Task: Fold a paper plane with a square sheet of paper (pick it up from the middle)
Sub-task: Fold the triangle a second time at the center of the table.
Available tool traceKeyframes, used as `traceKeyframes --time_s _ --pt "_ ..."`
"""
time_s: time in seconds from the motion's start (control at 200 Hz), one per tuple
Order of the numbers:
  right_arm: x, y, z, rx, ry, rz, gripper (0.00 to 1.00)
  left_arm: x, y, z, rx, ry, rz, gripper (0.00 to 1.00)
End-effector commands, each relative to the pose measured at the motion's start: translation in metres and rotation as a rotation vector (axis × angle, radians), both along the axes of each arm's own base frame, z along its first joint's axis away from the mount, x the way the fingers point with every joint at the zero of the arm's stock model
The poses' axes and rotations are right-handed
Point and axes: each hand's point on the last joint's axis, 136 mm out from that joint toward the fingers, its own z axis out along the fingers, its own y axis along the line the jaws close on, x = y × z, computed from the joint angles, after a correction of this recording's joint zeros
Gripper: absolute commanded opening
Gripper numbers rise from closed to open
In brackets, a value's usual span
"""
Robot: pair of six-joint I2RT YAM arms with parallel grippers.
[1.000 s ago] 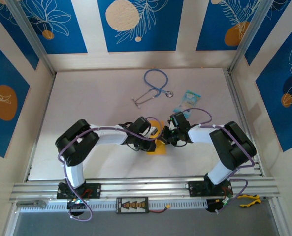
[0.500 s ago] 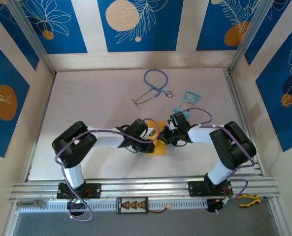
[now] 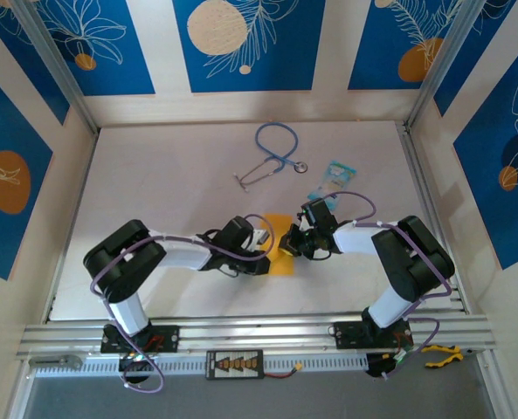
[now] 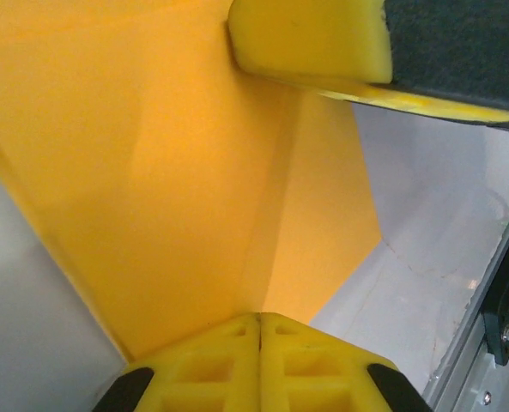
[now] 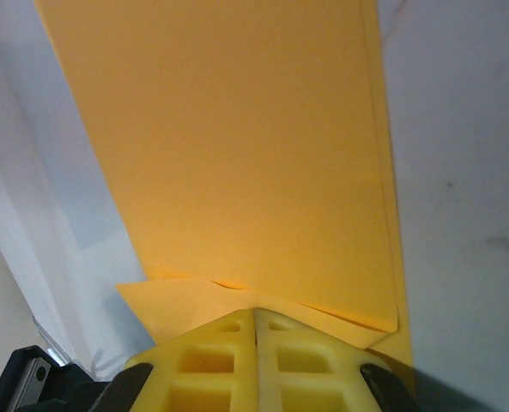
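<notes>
The square sheet of paper (image 3: 280, 262), orange-yellow and folded into layers, lies on the table between my two grippers. In the left wrist view the paper (image 4: 151, 172) shows a crease running up from my left gripper (image 4: 259, 319), whose jaws are shut with their tips at the paper's edge. A yellow finger (image 4: 314, 39) of the right gripper sits at the sheet's far side. In the right wrist view my right gripper (image 5: 256, 313) is shut, tips against the overlapping layers of the paper (image 5: 237, 146). From above, the left gripper (image 3: 265, 242) and the right gripper (image 3: 291, 242) face each other across the sheet.
A blue stethoscope (image 3: 272, 153) lies at the back of the table and a light-blue printed packet (image 3: 335, 177) to its right. A metal rail (image 3: 259, 332) runs along the near edge. Patterned walls enclose the other three sides.
My left arm has drawn back to the left, and more of the orange sheet shows between the grippers. The right arm has stayed in place.
</notes>
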Motion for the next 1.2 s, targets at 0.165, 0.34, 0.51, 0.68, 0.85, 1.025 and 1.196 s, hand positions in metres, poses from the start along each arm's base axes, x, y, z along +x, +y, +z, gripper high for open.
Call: traceKeyframes --time_s 0.165,0.34,0.51,0.68,0.85,1.025,1.196 --pt "-0.024 -0.030 -0.033 -0.153 0.116 -0.029 0.00 -0.024 0.027 -0.019 0.016 0.149 0.052 0.08" --pt "-0.024 -0.030 -0.033 -0.152 0.115 -0.029 0.00 -0.023 0.027 -0.006 0.000 0.130 0.055 0.08" --pt "-0.023 -0.029 -0.031 -0.146 0.112 -0.029 0.00 -0.011 0.021 0.024 -0.046 0.060 0.065 0.09" --pt "-0.022 -0.028 -0.029 -0.142 0.108 -0.030 0.00 0.007 0.004 0.045 -0.085 0.011 0.049 0.09" --pt "-0.022 -0.028 -0.029 -0.139 0.108 -0.032 0.00 0.024 -0.011 0.037 -0.064 0.023 0.045 0.07" --pt "-0.022 -0.027 -0.027 -0.134 0.105 -0.029 0.00 0.022 -0.006 0.006 0.007 0.068 0.054 0.04" --pt "-0.020 -0.026 -0.025 -0.129 0.092 -0.023 0.00 0.008 0.019 -0.022 0.094 0.098 0.079 0.01"
